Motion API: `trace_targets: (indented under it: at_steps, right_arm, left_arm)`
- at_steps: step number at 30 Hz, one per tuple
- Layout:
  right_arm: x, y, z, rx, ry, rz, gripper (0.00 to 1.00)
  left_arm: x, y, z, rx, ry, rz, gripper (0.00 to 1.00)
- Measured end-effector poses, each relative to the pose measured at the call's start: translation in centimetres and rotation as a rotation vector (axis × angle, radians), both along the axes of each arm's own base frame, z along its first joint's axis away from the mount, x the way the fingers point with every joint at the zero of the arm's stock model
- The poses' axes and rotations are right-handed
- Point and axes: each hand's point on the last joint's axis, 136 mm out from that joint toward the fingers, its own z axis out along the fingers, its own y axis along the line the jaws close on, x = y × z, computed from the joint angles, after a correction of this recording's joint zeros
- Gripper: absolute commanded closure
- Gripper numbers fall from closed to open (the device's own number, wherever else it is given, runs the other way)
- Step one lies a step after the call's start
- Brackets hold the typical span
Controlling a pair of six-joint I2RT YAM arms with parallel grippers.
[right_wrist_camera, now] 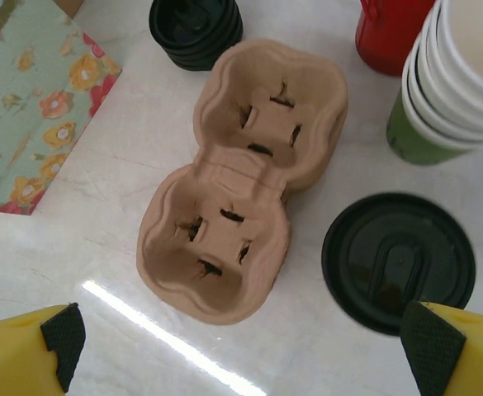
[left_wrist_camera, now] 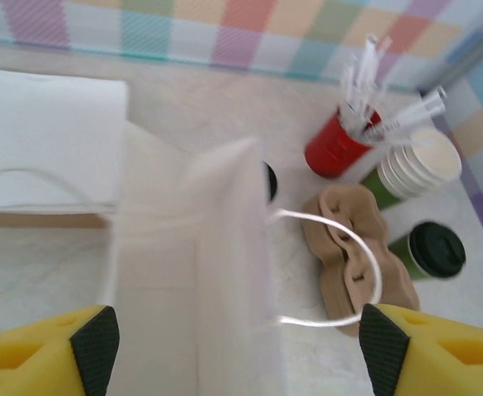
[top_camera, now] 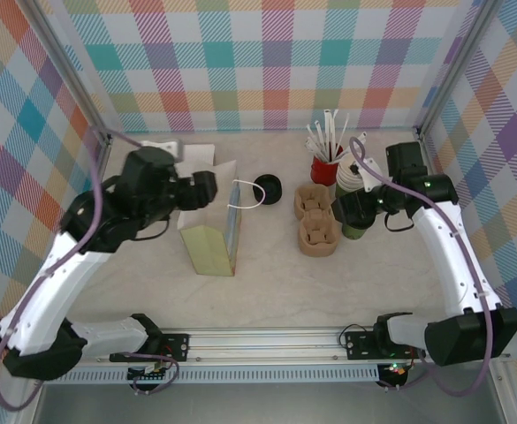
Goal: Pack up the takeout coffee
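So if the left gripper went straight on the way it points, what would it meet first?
Probably the upright white paper bag, directly ahead of the open left gripper; depth is unclear.

White arms (top_camera: 59, 265); black joints (top_camera: 148, 172); lilac cables (top_camera: 96, 168)

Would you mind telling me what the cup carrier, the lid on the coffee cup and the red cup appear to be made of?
The cup carrier looks like moulded paper pulp: matte tan, slightly fibrous, with soft rounded edges. The lid looks like black plastic: smooth and glossy, with a crisply moulded tab. The red cup has a shiny, even surface, so probably plastic, though coated paper is possible.
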Motion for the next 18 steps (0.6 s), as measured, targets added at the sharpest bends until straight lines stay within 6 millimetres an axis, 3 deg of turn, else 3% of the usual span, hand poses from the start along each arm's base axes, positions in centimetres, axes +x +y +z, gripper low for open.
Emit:
trace_targets:
  at_steps: [2,5,11,18]
  right_arm:
    - [0.6,0.1,0.3,-0.017,-0.019,0.034,0.0]
    - [0.8,0.3,0.0,-0.033,-0.02,0.065,0.0]
    - [0.9,0.5,-0.5,-0.045,-0.011,0.088,0.0]
    - [0.5,0.5,-1.6,-0.048,0.02,0.089,0.0]
  left_arm:
    - [-0.2,2.1,-0.5,-0.006,0.005,0.033,0.19]
    - [-0.3,3.3,-1.9,0.024,0.027,0.013,0.19]
    - [0.2,1.5,-4.7,0.135,0.046,-0.163,0.19]
    - [0.8,0.5,-6.4,0.196,0.014,-0.259,0.19]
